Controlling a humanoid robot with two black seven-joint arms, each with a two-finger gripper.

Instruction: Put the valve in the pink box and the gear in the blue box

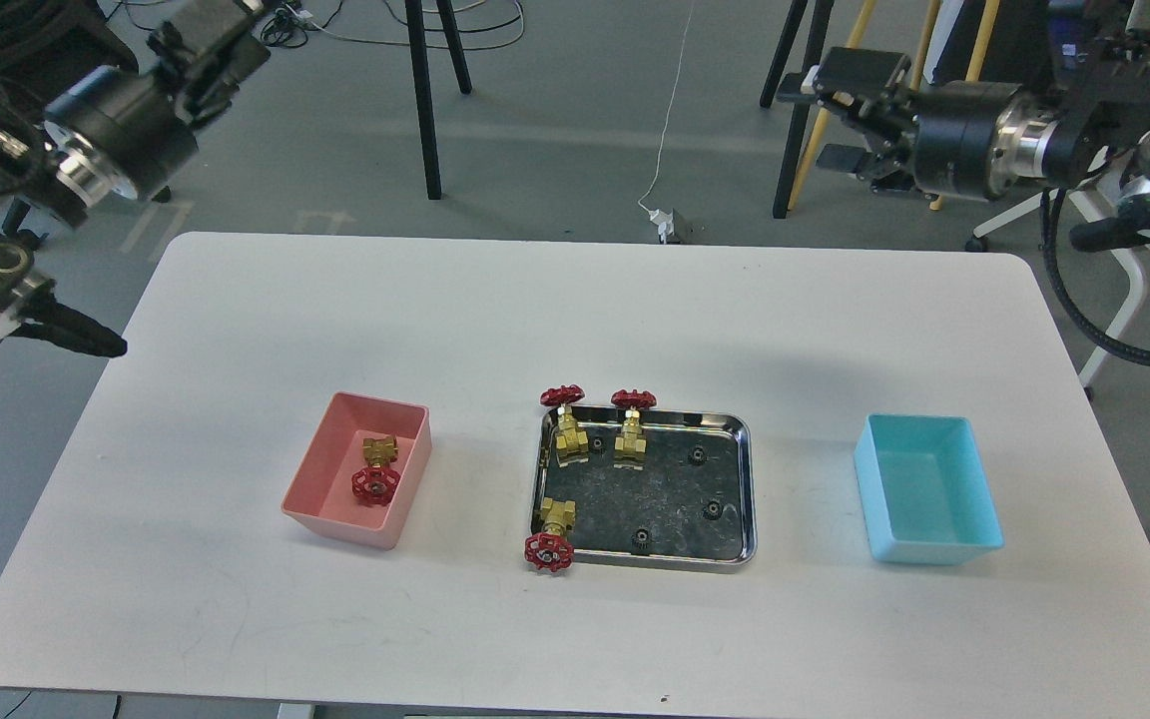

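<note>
One valve [375, 469] lies inside the pink box [333, 454] at the left of the table. Three more valves [563, 419] [632, 424] [550, 534] lie at the left side of the steel tray [665, 489]; the front one's red wheel hangs over the rim. Several black gears [698, 455] lie on the tray floor. The blue box [929, 489] at the right is empty. My left gripper [216, 40] is raised high at the far left, open and empty. My right gripper [835, 118] is raised at the far right, open and empty.
The white table [575, 300] holds only the two boxes and the tray. Beyond its far edge are black stand legs [425, 100], a wooden stand [830, 100], floor cables and an office chair at the left.
</note>
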